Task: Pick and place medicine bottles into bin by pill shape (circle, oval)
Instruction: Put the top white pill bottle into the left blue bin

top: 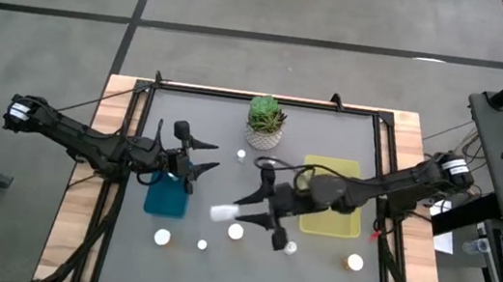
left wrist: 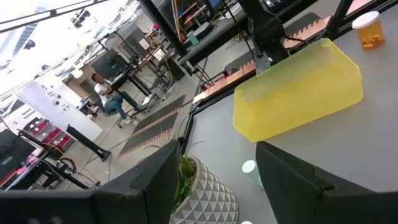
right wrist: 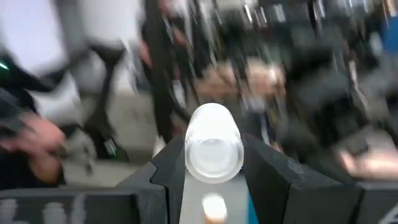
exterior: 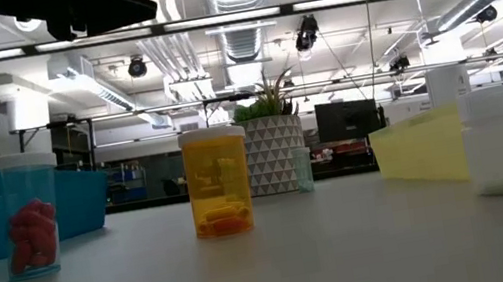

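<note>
My right gripper [top: 240,213] is at mid-table, shut on a white bottle [top: 222,213], between the teal bin [top: 166,198] and the yellow bin [top: 329,215]. My left gripper [top: 208,157] is open and empty, just past the teal bin's far right corner. Other white-capped bottles stand upright on the table: one [top: 236,231] close to my right gripper, others at the near side [top: 162,237] [top: 202,245] [top: 290,247] [top: 354,262], and a small one [top: 241,155] by the plant. The low view shows a red-pill bottle [exterior: 32,226], an amber bottle [exterior: 218,182] and a white bottle [exterior: 500,142]. My right gripper pinches the white bottle's body [right wrist: 213,149] between its two fingers [right wrist: 171,171], one on each side. The fingers come level from the table's right. The bottle lies along the fingers, on its side, its free end [top: 218,213] pointing to the table's left, clear of the table.
A white patterned pot with a green succulent [top: 265,123] stands at the far middle. The teal bin is at the left and the yellow bin at the right. The table's black frame rails [top: 267,99] run along its edges. People show in the room beyond.
</note>
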